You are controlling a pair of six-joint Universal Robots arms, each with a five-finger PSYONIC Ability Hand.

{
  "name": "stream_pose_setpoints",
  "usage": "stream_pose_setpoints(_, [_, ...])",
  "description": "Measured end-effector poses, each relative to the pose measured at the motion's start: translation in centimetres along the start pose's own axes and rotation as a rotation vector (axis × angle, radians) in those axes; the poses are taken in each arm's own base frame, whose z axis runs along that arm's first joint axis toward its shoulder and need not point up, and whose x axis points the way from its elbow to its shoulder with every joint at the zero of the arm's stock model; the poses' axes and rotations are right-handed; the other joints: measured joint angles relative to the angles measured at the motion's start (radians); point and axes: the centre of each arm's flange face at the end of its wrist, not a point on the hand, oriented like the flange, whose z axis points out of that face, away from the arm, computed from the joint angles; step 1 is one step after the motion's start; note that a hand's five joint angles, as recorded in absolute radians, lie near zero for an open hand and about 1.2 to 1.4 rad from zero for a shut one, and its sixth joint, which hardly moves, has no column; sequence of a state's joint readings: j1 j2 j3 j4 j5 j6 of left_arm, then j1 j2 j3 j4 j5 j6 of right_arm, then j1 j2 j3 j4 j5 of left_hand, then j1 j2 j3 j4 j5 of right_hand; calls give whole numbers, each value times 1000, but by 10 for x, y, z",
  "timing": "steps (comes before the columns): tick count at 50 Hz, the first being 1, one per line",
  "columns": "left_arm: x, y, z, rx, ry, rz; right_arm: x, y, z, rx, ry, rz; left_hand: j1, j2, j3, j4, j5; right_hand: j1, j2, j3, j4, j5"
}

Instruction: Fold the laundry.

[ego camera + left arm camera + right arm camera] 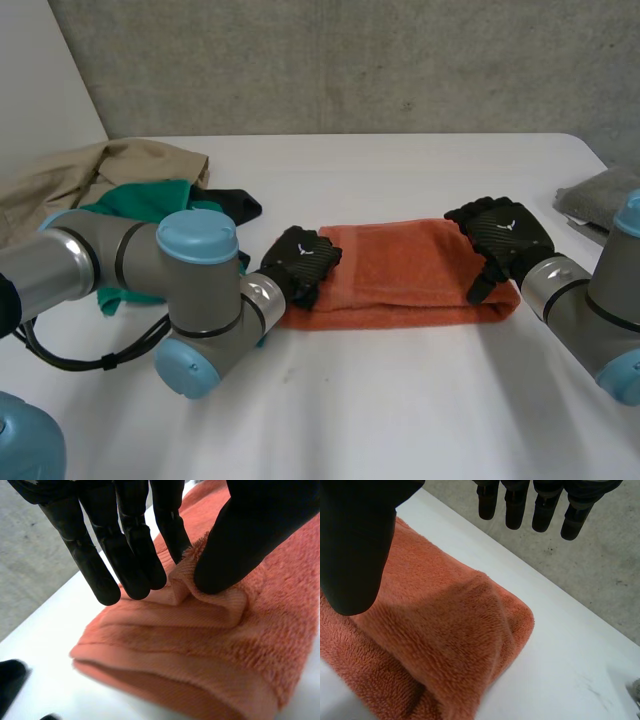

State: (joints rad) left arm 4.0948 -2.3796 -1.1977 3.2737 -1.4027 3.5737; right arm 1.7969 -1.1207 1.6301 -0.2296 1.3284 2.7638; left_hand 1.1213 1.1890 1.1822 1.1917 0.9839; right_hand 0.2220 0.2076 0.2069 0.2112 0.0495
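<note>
An orange towel [400,270] lies folded into a long strip across the middle of the white table [400,400]. My left hand [300,262] is at the towel's left end. In the left wrist view its thumb [240,540] and a finger [170,525] pinch a raised fold of the towel's [200,650] top edge. My right hand [505,235] hovers over the towel's right end, open. In the right wrist view its thumb [355,545] and straight fingers [545,505] stand apart above the towel [445,645], holding nothing.
A laundry pile sits at the table's back left: a beige garment [100,170], a green one [140,200] and a black piece [235,203]. A grey cloth [600,195] lies at the far right edge. Bare table lies in front of the towel.
</note>
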Motion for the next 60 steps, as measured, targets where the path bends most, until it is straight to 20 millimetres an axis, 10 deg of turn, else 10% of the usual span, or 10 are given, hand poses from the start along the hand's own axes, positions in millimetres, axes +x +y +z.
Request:
stream_pose_setpoints(18, [-7,-7,-41,-92,-185,286,-19,14,-8,-124,-64,9,0,2,4,4,0,10,32,32,25,20])
stream_pose_setpoints(23, [5,-4,-47,-91,-141,320,-27,24,-1,-128,-55,-5,-287,-328,-306,-318,-284,111,123,129,123,117])
stream_pose_setpoints(32, [4,-10,-53,-89,-165,325,-16,34,11,-113,76,-87,-684,-751,-741,-763,-733,839,929,924,915,886])
stream_pose_setpoints(44, [-19,-22,-70,-78,-253,260,3,6,10,-24,227,-466,-684,-752,-741,-764,-733,854,964,976,982,946])
stream_pose_setpoints(52, [-38,-28,-80,-59,-309,212,-72,-39,3,297,86,-730,-685,-767,-759,-781,-749,854,964,976,982,962])
stream_pose_setpoints(57, [-53,-30,-83,-54,-352,177,-150,-27,-13,487,-172,-826,-739,-813,-805,-822,-793,844,932,940,945,927])
stream_pose_setpoints(60, [-64,-31,-84,-48,-381,142,-182,-11,-20,527,-281,-873,-774,-853,-848,-861,-835,424,450,473,473,466])
